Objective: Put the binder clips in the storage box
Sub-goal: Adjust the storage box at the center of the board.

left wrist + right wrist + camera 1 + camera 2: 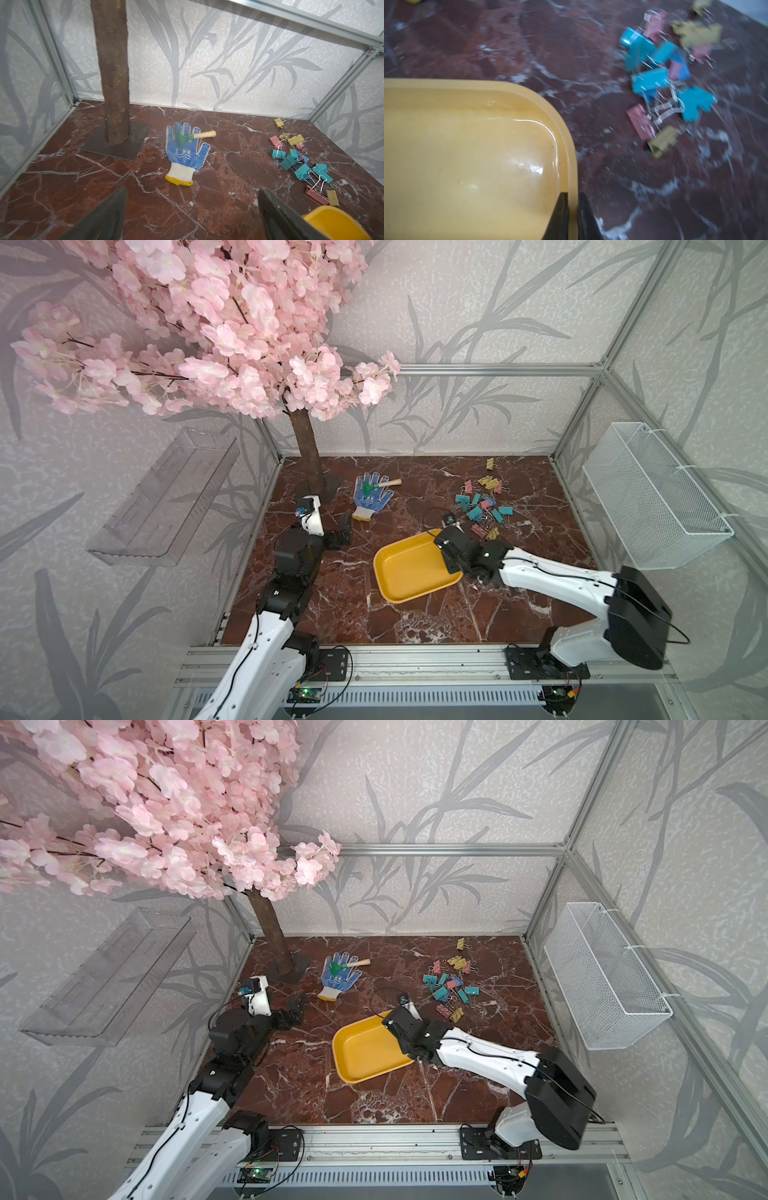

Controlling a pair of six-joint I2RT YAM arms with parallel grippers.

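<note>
While leaf-printed walls (478, 302) enclose it, the marble tabletop (332, 614) bears binder clips (475, 513).

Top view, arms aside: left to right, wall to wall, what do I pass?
Clear acrylic wall shelf, brown tree trunk, blue-dotted white work glove, scattered pastel binder clips, white wire mesh basket. Omitted: yellow plastic tray, overlapping glove and clips.

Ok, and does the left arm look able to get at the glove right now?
Probably yes. The left gripper is open and faces the glove, with only bare tabletop between them. The right gripper, shut on the yellow tray's rim, is off to the side.
</note>
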